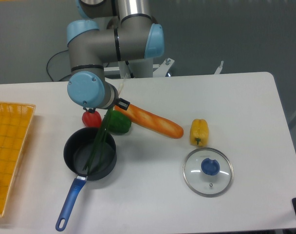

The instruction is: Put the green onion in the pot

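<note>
The green onion point(98, 145) slants down from under my wrist, its dark leaf end resting inside the pot point(71, 146) near the rim by the handle. Its pale end point(122, 86) sticks up beside the arm. The pot is black and shallow, and its blue handle point(70, 204) points to the front left. My gripper point(109, 110) sits above the pot's far rim, largely hidden under the blue wrist joint. The onion hangs tilted from it, so it is shut on the stalk.
A red vegetable point(91, 118) and a green bell pepper point(119, 123) lie just behind the pot. A long bread loaf point(152, 122), a yellow pepper point(198, 131) and a glass lid point(208, 171) lie to the right. A yellow basket point(7, 146) stands at the left edge.
</note>
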